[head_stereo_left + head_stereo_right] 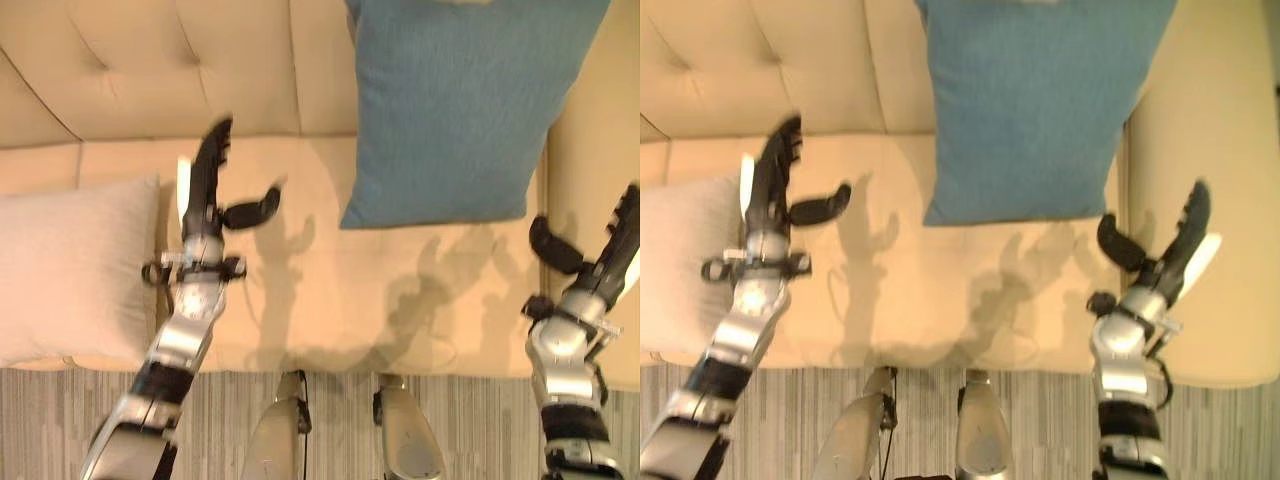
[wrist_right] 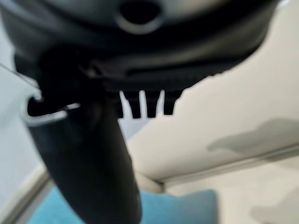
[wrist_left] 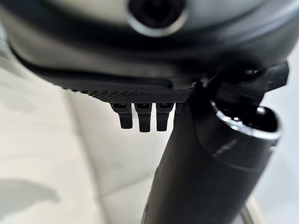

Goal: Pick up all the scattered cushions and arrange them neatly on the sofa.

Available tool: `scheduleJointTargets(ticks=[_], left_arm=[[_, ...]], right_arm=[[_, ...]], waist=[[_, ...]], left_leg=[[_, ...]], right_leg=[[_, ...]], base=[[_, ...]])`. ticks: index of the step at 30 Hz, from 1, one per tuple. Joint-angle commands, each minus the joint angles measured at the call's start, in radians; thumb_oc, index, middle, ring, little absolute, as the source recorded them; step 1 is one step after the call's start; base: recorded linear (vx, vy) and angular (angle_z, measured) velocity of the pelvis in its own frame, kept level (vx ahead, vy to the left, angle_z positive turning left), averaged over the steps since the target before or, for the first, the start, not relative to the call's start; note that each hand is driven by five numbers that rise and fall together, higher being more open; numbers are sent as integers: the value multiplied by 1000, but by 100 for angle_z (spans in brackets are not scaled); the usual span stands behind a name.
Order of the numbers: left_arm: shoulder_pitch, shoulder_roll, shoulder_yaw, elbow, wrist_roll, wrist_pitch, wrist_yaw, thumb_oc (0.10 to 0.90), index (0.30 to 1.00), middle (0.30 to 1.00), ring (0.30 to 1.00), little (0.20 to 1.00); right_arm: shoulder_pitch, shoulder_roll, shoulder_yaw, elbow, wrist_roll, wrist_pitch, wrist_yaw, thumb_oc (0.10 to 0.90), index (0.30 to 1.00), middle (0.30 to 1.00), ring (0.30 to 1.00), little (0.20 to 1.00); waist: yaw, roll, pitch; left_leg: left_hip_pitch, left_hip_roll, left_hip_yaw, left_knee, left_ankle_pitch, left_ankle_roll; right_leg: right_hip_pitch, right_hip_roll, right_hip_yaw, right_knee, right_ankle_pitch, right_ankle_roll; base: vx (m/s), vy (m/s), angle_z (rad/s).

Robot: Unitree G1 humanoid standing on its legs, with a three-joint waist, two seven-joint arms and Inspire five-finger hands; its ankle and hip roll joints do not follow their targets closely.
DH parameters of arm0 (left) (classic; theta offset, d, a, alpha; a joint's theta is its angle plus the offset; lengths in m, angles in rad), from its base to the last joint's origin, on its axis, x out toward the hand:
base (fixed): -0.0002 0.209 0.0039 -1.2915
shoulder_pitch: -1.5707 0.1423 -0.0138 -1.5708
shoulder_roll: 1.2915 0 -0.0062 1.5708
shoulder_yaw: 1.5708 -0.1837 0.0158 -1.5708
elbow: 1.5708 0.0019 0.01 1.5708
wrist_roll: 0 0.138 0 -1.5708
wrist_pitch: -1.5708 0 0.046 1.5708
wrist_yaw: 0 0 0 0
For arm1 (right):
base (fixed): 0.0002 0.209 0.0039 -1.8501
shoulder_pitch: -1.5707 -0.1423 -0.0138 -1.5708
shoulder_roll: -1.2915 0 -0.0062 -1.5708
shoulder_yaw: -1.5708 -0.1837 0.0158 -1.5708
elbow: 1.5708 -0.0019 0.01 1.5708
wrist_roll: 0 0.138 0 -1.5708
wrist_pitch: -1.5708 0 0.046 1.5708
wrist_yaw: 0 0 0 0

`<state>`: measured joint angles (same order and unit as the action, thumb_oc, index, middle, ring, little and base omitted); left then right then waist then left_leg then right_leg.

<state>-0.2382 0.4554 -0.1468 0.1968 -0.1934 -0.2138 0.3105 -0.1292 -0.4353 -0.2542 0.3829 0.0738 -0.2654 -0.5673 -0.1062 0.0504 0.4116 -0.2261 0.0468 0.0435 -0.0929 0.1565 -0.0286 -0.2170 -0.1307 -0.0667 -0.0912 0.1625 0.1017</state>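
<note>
A blue cushion [image 1: 455, 105] leans upright against the cream sofa's backrest [image 1: 150, 65], its lower edge on the seat [image 1: 330, 290]. A pale cream cushion [image 1: 70, 270] lies flat on the seat at the left of the view. My left hand [image 1: 208, 185] hovers over the seat between the two cushions, fingers straight and thumb spread, holding nothing. My right hand [image 1: 1175, 245] is by the right armrest [image 1: 1210, 200], below and to the right of the blue cushion, also open and empty. A corner of the blue cushion [image 2: 182, 207] shows past the right hand's fingers [image 2: 147, 105].
The sofa's front edge runs across the lower part of the eye views, with striped grey flooring [image 1: 480, 430] below it. Bare seat lies between the two cushions.
</note>
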Motion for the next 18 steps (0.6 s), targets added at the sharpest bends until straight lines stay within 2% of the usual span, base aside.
scheduleJointTargets(ticks=[1,2,3,4,5,7,8,9,10,11,12,14,15,16,17,18], left_arm=[[191,-53,38,-62,-74,-110,-114,800,900,900,900,900],[240,-55,35,-70,-70,-107,-124,800,900,900,900,900],[317,-90,34,-50,-119,-100,-143,800,900,900,900,900],[353,-93,27,-44,-116,-97,-153,800,900,900,900,900],[395,-110,22,-30,-144,-94,-152,800,900,900,900,900],[399,-112,9,-14,-183,-85,-164,800,900,900,900,900],[424,-102,-23,21,-204,-59,-186,800,900,900,900,900],[442,-101,-36,35,-207,-49,-198,800,900,900,900,900],[455,-96,-49,46,-201,-41,-204,800,900,900,900,900],[455,-96,-49,45,-201,-41,-204,800,900,900,900,900],[455,-92,-59,54,-178,-24,-199,800,900,900,900,900],[437,-91,-65,46,-154,-22,-181,800,900,900,900,900],[426,-99,-71,39,-160,-23,-170,800,900,900,900,900],[414,-102,-77,34,-154,-19,-162,800,900,900,900,900],[404,-107,-83,30,-161,-14,-151,800,900,900,900,900],[397,-117,-92,28,-173,-11,-142,800,900,900,900,900]], right_arm=[[134,-33,-111,-38,45,-50,46,800,900,900,900,900],[152,-18,-115,-38,56,-49,56,800,900,900,900,900],[171,10,-114,-37,76,-48,70,800,900,900,900,900],[180,20,-109,-36,76,-43,75,800,900,900,900,900],[173,34,-94,-30,80,-44,71,800,900,900,900,900],[171,46,-73,-25,86,-40,75,800,900,900,900,900],[172,79,-27,1,111,-32,90,800,900,900,900,900],[174,96,-8,14,125,-32,98,800,900,900,900,900],[183,109,6,28,141,-36,106,800,900,900,900,900],[183,109,6,28,142,-37,106,800,900,900,900,900],[210,129,19,17,167,-44,118,800,900,900,900,900],[234,125,24,10,179,-47,111,800,900,900,900,900],[234,118,28,2,183,-54,100,800,900,900,900,900],[226,110,34,9,189,-53,91,800,900,900,900,900],[200,107,46,23,194,-55,76,800,900,900,900,900],[175,94,54,43,201,-56,70,800,900,900,900,900]], waist=[[27,9,-237],[31,7,-248],[44,1,-272],[50,1,-283],[52,-4,-279],[63,-4,-275],[87,-2,-258],[105,-5,-266],[122,-15,-276],[122,-15,-278],[147,-33,-304],[153,-63,-315],[154,-68,-313],[159,-68,-311],[175,-66,-302],[186,-62,-292]], left_leg=[[45,-8,-27,137,-199,0],[64,-15,-22,132,-205,7],[93,-30,-11,102,-208,13],[103,-35,-4,85,-204,18],[109,-38,6,78,-197,18],[103,-31,9,77,-187,20],[88,-21,10,91,-173,25],[78,-18,8,95,-162,26],[64,-24,-3,99,-149,27],[61,-24,-3,99,-146,27],[37,-43,-50,112,-129,27],[-36,-86,-120,171,-106,22],[-76,-100,-145,190,-87,15],[-106,-111,-161,203,-71,11],[-141,-107,-176,210,-39,0],[-160,-96,-203,196,2,-24]], right_leg=[[86,-47,-23,138,-178,55],[102,-52,-27,129,-166,61],[100,-65,-37,91,-108,83],[101,-69,-39,66,-78,95],[89,-79,-34,72,-14,115],[86,-76,-29,78,-19,123],[137,-62,-27,167,-102,104],[169,-55,-30,220,-147,98],[200,-49,-18,285,-168,99],[197,-49,-17,287,-167,99],[234,-14,81,408,-160,111],[301,44,222,424,-158,100],[326,74,281,389,-195,71],[350,105,312,348,-289,29],[362,125,303,309,-381,-18],[346,151,294,305,-422,-37]], base=[[35,144,8],[-1,188,7],[-31,157,2],[-110,118,-5],[-88,37,-7],[-239,-11,-7],[-405,-41,-4],[-428,-75,1],[-215,-62,6],[-282,-161,21],[-281,-211,45],[-401,-254,98],[-464,-161,120],[-513,-149,153],[-571,-206,130],[-409,-176,113]])
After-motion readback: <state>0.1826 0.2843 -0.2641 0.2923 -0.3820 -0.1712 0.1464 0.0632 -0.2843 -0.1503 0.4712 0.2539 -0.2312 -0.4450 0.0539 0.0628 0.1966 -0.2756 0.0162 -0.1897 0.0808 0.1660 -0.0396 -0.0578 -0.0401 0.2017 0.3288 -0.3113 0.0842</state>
